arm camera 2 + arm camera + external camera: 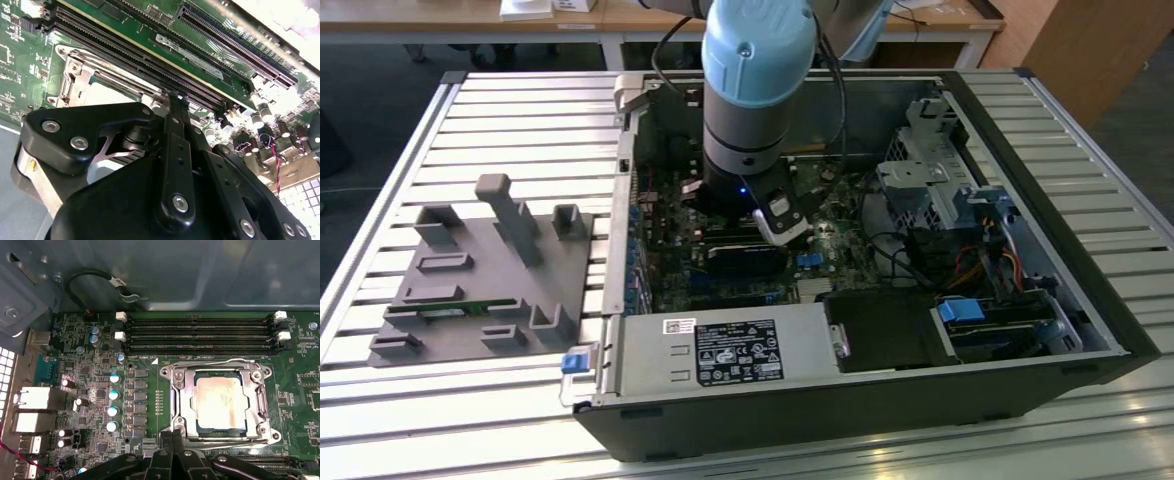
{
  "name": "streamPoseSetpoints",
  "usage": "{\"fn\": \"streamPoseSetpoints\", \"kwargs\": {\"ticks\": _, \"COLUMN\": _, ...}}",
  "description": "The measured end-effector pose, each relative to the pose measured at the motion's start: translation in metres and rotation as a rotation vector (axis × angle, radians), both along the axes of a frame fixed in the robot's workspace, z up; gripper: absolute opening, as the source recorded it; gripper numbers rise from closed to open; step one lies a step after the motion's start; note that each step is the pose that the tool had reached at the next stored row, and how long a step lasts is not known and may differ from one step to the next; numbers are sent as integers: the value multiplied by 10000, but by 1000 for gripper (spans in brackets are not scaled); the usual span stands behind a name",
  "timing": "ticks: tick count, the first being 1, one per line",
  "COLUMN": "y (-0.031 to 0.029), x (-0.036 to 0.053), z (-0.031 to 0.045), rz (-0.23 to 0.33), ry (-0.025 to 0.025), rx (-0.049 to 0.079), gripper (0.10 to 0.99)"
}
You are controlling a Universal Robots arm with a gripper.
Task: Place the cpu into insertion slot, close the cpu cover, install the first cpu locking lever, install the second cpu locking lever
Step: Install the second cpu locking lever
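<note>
The cpu (220, 402), a pale silver square, lies in the insertion slot (220, 374) on the green board. The cpu cover (186, 400), a silvery frame, lies flat over it, and the chip shows through its window. One thin wire lever (215, 362) runs along the socket's side by the memory slots, and another (235, 441) runs along the opposite side. My gripper (173, 432) is shut with its tips together at the socket's corner, by the end of that second lever. In the second wrist view, my gripper (175, 97) points down beside the cover (80, 75). In the exterior view, my gripper (781, 232) reaches into the open case.
Long black memory slots (200, 332) run beside the socket. Blue-topped capacitors (114, 395) and rear ports (35, 400) stand close by. The power supply (720, 350), drive cage (934, 170) and cables crowd the case. A grey fixture (480, 270) sits on the slatted table at the exterior view's left.
</note>
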State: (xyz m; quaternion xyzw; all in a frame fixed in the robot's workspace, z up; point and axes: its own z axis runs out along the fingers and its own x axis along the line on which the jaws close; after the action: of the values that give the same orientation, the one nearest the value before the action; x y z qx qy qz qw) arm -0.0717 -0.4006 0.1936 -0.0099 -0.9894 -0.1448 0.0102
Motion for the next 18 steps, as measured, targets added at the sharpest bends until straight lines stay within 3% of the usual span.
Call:
{"fn": "streamPoseSetpoints", "kwargs": {"ticks": 9, "y": 1, "x": -17, "z": -24, "rz": -1, "ry": -3, "rx": 146, "gripper": 106}}
{"fn": "streamPoseSetpoints", "kwargs": {"ticks": 18, "y": 1, "x": -29, "z": -46, "rz": -1, "ry": -3, "rx": 202, "gripper": 106}}
